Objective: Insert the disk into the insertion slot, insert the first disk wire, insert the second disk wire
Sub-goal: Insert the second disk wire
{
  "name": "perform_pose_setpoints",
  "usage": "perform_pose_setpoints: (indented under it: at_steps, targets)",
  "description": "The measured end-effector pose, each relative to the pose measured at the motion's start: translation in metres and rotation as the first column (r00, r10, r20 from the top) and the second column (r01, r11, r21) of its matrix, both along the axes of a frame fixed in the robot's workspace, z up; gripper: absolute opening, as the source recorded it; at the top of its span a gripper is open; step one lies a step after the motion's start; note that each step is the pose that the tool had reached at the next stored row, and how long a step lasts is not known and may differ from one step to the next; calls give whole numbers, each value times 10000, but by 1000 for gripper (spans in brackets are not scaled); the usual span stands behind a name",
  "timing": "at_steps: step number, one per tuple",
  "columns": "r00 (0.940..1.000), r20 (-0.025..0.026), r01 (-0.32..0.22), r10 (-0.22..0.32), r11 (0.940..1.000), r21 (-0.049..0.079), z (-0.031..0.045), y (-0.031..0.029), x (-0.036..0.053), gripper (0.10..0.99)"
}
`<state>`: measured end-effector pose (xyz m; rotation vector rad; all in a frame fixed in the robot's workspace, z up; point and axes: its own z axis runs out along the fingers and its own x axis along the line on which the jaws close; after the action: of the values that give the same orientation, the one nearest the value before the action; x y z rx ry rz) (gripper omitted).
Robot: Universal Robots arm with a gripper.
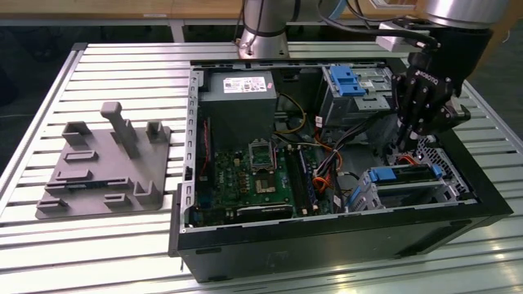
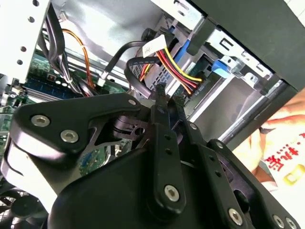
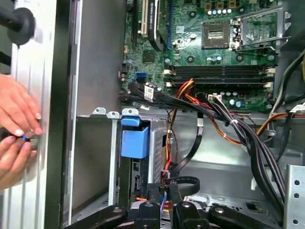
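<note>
Exterior view: the disk (image 1: 406, 174) sits in the slot (image 1: 425, 193), in the case (image 1: 327, 236) toward the exterior view's right. The case stands on a slatted metal desk (image 1: 98, 245), and the pincer (image 1: 402, 147) hangs just above the disk.

Second wrist view: the pincer (image 2: 169, 95) looks closed on the end of a black wire (image 2: 135, 63). The wire is probably limp and its plug small and brittle, best held by the plug body.

First wrist view: cables (image 3: 248, 138) crowd the space, and a person's hands (image 3: 16, 129) rest beside the case.

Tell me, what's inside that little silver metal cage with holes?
The flat dark, blue-framed disk lies inside the silver perforated metal cage. Its underside and sides are hidden by the cage's walls.
</note>
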<state>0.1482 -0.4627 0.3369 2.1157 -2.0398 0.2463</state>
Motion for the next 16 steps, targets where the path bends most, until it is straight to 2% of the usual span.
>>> perform_pose_setpoints:
  at_steps: [8, 9, 11, 12, 16]
  targets:
    - [10000, 0, 0, 0, 9987, 509, 0, -113, 0, 196]
    - [10000, 0, 1, -1, 9979, 643, 0, -140, 0, 196]
    - [10000, 0, 1, -1, 9969, 788, 0, -165, 0, 196]
    - [10000, 0, 0, 0, 9955, 953, 0, -190, 0, 196]
    - [10000, 0, 0, 0, 9921, 1256, 9, -236, 0, 196]
